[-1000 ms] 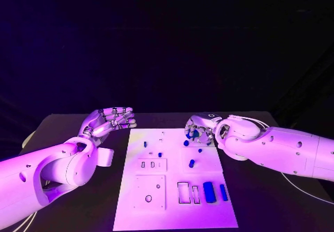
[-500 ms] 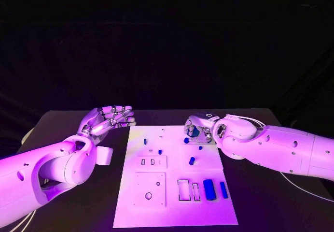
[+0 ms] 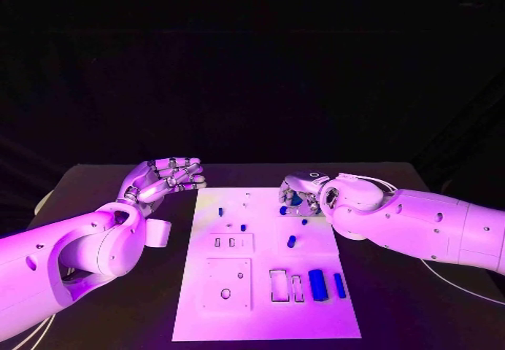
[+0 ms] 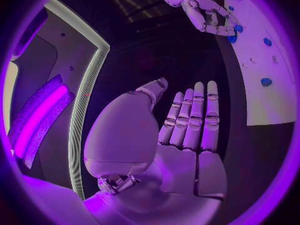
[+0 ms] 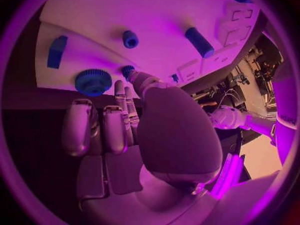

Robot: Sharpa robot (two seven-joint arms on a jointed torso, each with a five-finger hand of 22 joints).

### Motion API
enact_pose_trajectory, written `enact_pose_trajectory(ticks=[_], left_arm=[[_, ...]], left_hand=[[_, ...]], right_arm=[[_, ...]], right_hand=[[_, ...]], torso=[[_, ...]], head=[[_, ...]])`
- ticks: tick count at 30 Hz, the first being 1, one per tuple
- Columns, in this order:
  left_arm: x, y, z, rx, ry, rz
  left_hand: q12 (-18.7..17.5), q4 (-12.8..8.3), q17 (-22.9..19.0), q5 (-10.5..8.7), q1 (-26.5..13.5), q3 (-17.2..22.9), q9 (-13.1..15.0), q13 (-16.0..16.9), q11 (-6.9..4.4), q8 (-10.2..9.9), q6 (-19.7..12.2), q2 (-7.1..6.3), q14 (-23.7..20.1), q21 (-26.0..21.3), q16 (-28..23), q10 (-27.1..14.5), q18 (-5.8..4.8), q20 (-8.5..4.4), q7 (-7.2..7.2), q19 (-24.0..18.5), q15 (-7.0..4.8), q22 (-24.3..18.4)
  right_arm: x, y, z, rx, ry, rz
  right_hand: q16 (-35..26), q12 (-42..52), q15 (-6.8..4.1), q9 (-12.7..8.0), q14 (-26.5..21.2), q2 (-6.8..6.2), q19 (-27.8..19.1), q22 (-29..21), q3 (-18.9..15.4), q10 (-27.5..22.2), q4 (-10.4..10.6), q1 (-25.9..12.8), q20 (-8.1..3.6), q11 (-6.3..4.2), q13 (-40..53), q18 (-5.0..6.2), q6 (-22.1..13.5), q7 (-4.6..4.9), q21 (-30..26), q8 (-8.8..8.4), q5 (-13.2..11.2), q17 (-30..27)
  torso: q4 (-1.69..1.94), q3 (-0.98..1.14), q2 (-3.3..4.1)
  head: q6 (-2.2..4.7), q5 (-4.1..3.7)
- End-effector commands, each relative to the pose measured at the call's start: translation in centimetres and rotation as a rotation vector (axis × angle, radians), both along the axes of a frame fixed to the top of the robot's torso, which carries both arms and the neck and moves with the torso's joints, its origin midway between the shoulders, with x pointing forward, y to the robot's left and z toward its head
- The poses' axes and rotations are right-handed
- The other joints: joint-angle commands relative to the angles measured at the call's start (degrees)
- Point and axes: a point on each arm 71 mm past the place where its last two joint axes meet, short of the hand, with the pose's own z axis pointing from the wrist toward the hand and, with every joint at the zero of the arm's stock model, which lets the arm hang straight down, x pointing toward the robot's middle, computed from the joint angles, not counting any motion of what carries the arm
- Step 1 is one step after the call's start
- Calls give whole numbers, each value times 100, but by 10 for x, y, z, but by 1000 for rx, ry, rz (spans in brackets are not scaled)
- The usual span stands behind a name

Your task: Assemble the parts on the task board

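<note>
r hand (image 3: 300, 195) over task board (image 3: 263, 306) far edge

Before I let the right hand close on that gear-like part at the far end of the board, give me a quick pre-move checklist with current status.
1. Right hand over the far right of the task board: ok.
2. Blue toothed part beyond the fingers, not yet gripped: ok, right wrist view shows it lying on the board.
3. Fingers lined up on that part: cannot tell; they point beside it.
4. Left hand off the board's far left corner, holding nothing: ok.
5. Neighbouring small blue peg apart from the toothed part: ok.
6. Near-end long blue parts lying away from both hands: ok.
</note>
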Motion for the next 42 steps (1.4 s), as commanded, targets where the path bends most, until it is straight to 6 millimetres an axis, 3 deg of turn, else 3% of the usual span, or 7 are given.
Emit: enact_pose_trajectory(ticks=[1, 9, 12, 22, 29, 32, 42], left_arm=[[-1, -3, 2, -8, -7, -24], [-1, -3, 3, -8, -6, -24], [-1, -2, 2, -7, -5, -22], [0, -1, 3, -5, -3, -20], [0, -1, 3, -6, -2, -19], [0, -1, 3, -6, -1, -20], [1, 0, 2, -5, 1, -17]], left_hand=[[-22, 17, 7, -4, -18, 20, 0, -3, 13, 29, 47, -42, -50, 21, -30, 33, 27, 9, 92, 43, 0, 5], [-23, 19, 8, -4, -20, 21, 0, -3, 14, 29, 47, -41, -53, 21, -32, 33, 27, 8, 93, 43, 1, 5], [-27, 19, 11, -4, -21, 24, -1, -4, 15, 28, 47, -40, -60, 23, -35, 33, 27, 8, 94, 44, 2, 6], [-30, 19, 14, -4, -21, 28, -1, -4, 15, 28, 46, -39, -65, 26, -38, 33, 27, 7, 94, 46, 3, 6], [-30, 19, 14, -4, -21, 28, -1, -4, 15, 28, 46, -39, -65, 26, -38, 33, 27, 7, 94, 46, 3, 6], [-30, 19, 14, -4, -21, 28, -1, -4, 15, 28, 46, -39, -65, 26, -38, 33, 27, 7, 94, 46, 3, 6], [-35, 16, 21, -6, -15, 41, -1, -4, 15, 28, 48, -30, -72, 31, -42, 35, 27, 6, 94, 49, 3, 8]], right_arm=[[0, 3, -2, -26, 4, 8], [1, 6, -6, -32, 18, 13], [0, 7, -7, -37, 27, 14], [1, 7, -11, -52, 44, 7], [1, 9, -11, -44, 34, 7], [1, 10, -9, -28, 15, 7], [1, 12, -2, 38, -65, -21]], right_hand=[[27, -28, 36, 6, 367, -8, 3, 7, 30, -37, 15, -49, 31, -11, -9, -39, -6, 19, 32, -6, 22, 6], [47, -19, 34, 27, 365, 26, -1, 54, 54, -17, 46, -74, 40, -13, -6, -43, 15, 23, 69, 4, 35, 14], [49, -16, 33, 32, 364, 31, 4, 79, 60, -9, 48, -74, 42, -15, -5, -46, 23, 23, 89, 8, 36, 14], [79, -10, 29, 71, 363, 59, 5, 151, 100, 32, 50, -66, 48, -18, 1, -53, 98, 24, 145, 47, 43, 30], [117, 11, 13, 137, 360, 153, 22, 294, 222, 152, -8, 7, 46, -40, 20, -70, 225, 16, 255, 111, 68, 44], [150, 11, -2, 184, 359, 214, 30, 391, 361, 240, -26, 0, 38, -58, 36, -82, 285, 3, 328, 135, -211, 53], [195, 47, -71, 335, 365, 350, 80, 591, 519, 475, -93, -43, -16, -147, 103, -112, 505, -83, 478, 282, -145, 60]], torso=[[-11, -3, 8], [1, -7, 6], [-13, -8, 6], [-10, -11, 9], [-11, -12, 16], [-8, -10, 16], [-11, -17, 14]], head=[[-8, 9], [-31, 11], [-37, 24], [-50, 26], [-47, 21], [-50, 21], [-44, 45]])
